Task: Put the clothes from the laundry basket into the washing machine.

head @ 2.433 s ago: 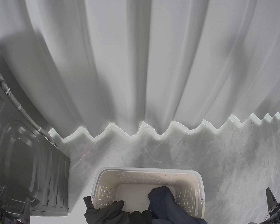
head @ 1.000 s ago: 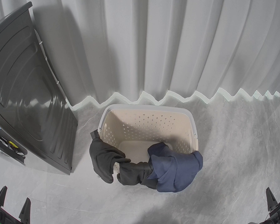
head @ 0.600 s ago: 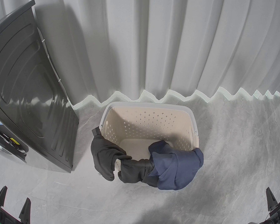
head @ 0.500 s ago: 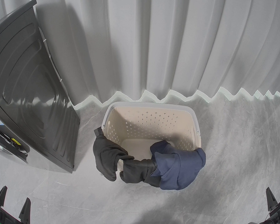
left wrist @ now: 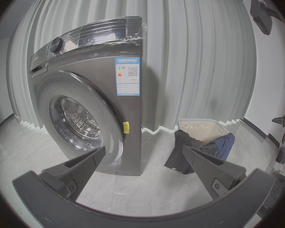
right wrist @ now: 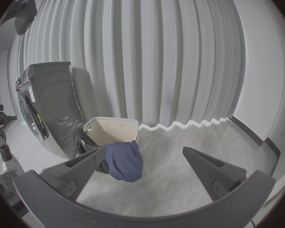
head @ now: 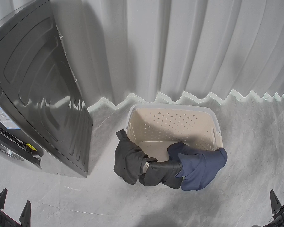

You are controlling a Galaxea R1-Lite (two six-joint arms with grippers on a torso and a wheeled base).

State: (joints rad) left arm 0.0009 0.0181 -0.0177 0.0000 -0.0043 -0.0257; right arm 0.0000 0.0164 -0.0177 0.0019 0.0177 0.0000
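A cream laundry basket (head: 208,111) stands on the grey floor before the curtain. A black garment (head: 131,161) and a dark blue garment (head: 200,169) hang over its near rim. The dark grey washing machine (head: 38,89) stands to the basket's left; its round door (left wrist: 77,121) stands ajar. My left gripper (head: 13,204) is open at the lower left, well short of the basket. My right gripper (head: 282,193) is open at the lower right, also apart from it. Both hold nothing. The left gripper (left wrist: 142,152) faces the machine's front; the right gripper (right wrist: 142,151) faces the blue garment (right wrist: 123,160).
A white pleated curtain (head: 180,41) runs behind the basket and machine. Bare grey floor (head: 255,161) lies to the basket's right and in front of it. A narrow gap of floor separates machine and basket.
The whole head view has shifted: I backed away, then turned left, so basket and machine sit farther right. Both grippers stay open in the same corners. The clothes have not moved.
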